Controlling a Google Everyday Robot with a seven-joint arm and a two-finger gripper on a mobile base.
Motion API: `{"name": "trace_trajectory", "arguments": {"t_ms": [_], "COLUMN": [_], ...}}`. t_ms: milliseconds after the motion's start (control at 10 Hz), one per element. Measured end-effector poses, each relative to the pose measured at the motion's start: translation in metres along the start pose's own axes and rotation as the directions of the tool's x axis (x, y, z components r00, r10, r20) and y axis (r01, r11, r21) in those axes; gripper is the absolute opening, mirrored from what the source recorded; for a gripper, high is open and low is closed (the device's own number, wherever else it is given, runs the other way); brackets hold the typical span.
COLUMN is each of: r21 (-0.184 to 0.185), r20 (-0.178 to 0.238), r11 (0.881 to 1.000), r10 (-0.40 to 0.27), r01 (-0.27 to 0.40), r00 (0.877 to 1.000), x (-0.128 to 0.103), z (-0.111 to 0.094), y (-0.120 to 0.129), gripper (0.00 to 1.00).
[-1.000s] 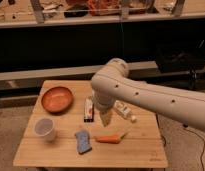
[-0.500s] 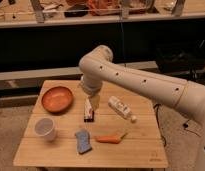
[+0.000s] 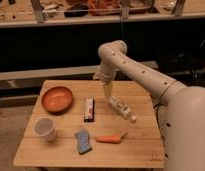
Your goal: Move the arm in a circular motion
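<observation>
The arm (image 3: 146, 75) is big, glossy and cream-white. It reaches in from the lower right, bends at a bulbous joint (image 3: 113, 51) above the far edge of the wooden table (image 3: 146, 150), and points down. Its narrow tapered tip, the gripper (image 3: 107, 94), hangs well above the table. In the picture it is close to the upper end of a small white bottle (image 3: 122, 109) lying on its side, and nothing shows in its grasp.
On the table are an orange bowl (image 3: 57, 99) at the far left, a white cup (image 3: 45, 129), a blue sponge (image 3: 83, 141), a carrot (image 3: 108, 139) and a white-topped box with dark sides. A dark shelf with clutter runs behind the table.
The bent joint swung left, then back right and higher. The tip moved from over the white-topped box to the right and farther back, toward the bottle.
</observation>
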Motion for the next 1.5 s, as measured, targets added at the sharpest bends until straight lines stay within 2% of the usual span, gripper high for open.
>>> {"name": "trace_trajectory", "arguments": {"t_ms": [100, 200, 400, 600, 800, 900, 1100, 1300, 1400, 1500], "r21": [-0.015, -0.036, -0.061, -0.058, -0.051, -0.044, -0.034, -0.01, 0.006, 0.024], "r20": [0.005, 0.009, -0.003, -0.032, -0.058, -0.073, -0.09, -0.101, -0.105, -0.107], "r11": [0.999, 0.995, 0.983, 0.965, 0.946, 0.934, 0.914, 0.895, 0.888, 0.887], "r10": [0.033, 0.093, 0.171, 0.256, 0.316, 0.352, 0.401, 0.442, 0.459, 0.461], "r01": [-0.033, -0.093, -0.171, -0.257, -0.319, -0.356, -0.405, -0.445, -0.461, -0.461], "r00": [0.999, 0.996, 0.985, 0.966, 0.947, 0.933, 0.912, 0.891, 0.882, 0.881], "x": [0.022, 0.057, 0.093, 0.114, 0.111, 0.106, 0.092, 0.069, 0.056, 0.038], "z": [0.01, 0.027, 0.042, 0.047, 0.044, 0.04, 0.031, 0.014, -0.001, -0.022], "y": [0.006, 0.023, 0.059, 0.109, 0.161, 0.193, 0.238, 0.281, 0.302, 0.318], "gripper": [0.8, 0.8, 0.8, 0.8, 0.8, 0.8, 0.8, 0.8, 0.8, 0.8]}}
